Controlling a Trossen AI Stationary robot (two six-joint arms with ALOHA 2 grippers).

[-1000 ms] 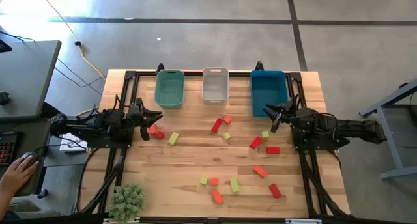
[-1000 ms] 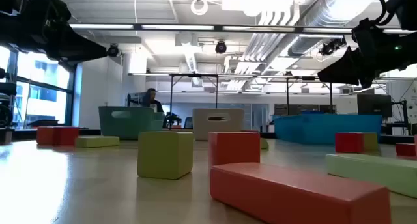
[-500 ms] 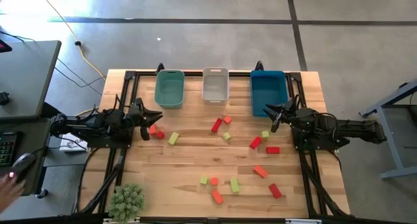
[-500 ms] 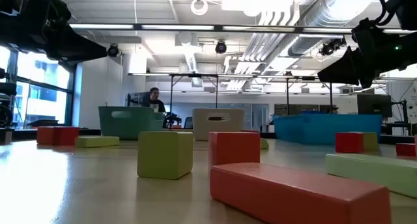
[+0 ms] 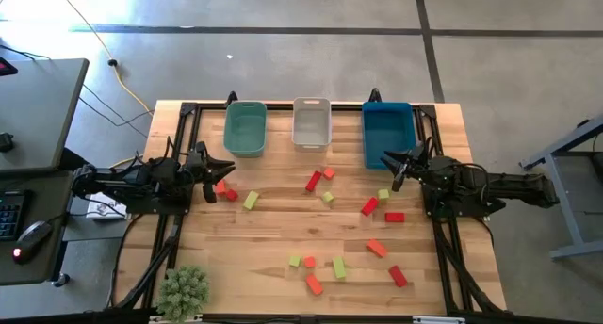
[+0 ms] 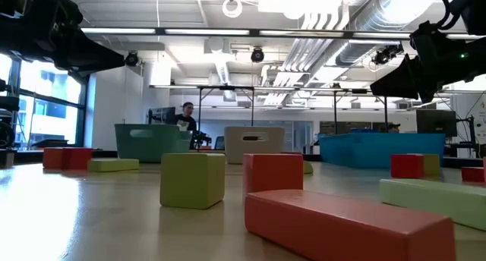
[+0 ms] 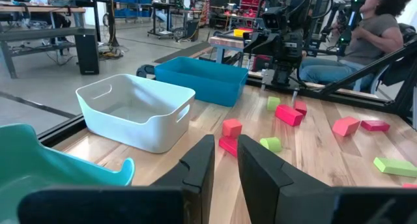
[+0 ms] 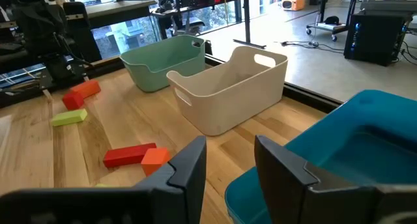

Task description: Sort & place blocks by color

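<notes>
The table (image 5: 273, 258) carries three bins along its far edge: green (image 5: 245, 129), white (image 5: 311, 122) and blue (image 5: 387, 133). The left gripper (image 5: 226, 166) hangs at the left edge, the right gripper (image 5: 389, 159) at the right edge by the blue bin; both have a narrow gap between the fingers and hold nothing. The blocks (image 5: 327, 198) lie scattered from the table's middle to its near edge, none in a bin.

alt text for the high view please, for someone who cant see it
Overhead view of a wooden table with yellow-green, orange-red and red blocks scattered across it. Green, white and blue bins line the far edge; the left gripper and right gripper hover open at either side.
</notes>
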